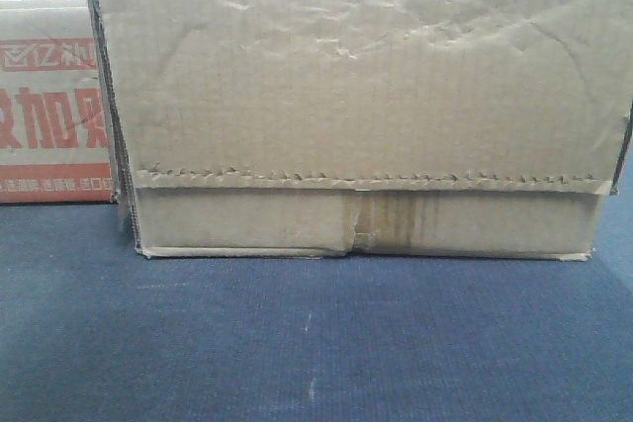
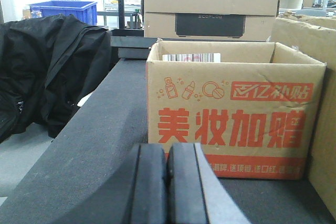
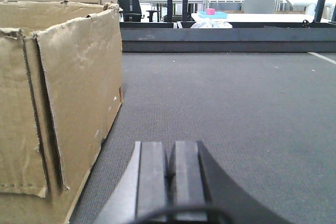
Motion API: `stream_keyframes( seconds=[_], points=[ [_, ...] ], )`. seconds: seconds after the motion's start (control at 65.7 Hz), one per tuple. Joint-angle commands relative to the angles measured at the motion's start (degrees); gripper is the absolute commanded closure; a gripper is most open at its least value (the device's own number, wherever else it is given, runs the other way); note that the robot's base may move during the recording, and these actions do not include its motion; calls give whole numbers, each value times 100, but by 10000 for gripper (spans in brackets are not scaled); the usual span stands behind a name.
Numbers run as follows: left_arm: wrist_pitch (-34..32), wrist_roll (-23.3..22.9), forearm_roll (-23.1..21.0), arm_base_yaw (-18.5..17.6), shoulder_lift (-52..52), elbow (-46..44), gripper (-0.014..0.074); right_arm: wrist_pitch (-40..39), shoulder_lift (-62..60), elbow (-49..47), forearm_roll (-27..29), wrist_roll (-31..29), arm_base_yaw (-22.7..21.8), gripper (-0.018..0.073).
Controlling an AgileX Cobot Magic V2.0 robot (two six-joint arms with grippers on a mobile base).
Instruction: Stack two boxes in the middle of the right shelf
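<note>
A black cloth bundle point(image 2: 47, 72) lies far left on the dark grey tabletop point(image 2: 105, 145); the left gripper point(image 2: 167, 156) sits low over that surface, its pads pressed together and holding nothing; just ahead of it and slightly right stands the pale carton with red Chinese print point(image 2: 233, 114), top open, a white barcoded item showing inside; close beside that, further right, stands the wrinkled brown carton point(image 1: 366, 106); the right gripper point(image 3: 171, 153) sits just right of the brown carton, pads likewise together and empty.
</note>
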Motion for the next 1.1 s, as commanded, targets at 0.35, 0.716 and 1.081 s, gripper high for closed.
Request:
stream_keyframes(
  seconds=[0.35,0.716,1.081],
  points=[
    [-65,21,-39,-24,-32,-15,708,-106,-23,0,-33,-4,-22,712],
    [-240,21,-39,-24,-32,-15,708,-295,-23,0,-33,-4,-22,712],
    [-1085,21,-39,-24,-32,-282,708,-951,-23,-351,-33,-4,-22,712]
  ],
)
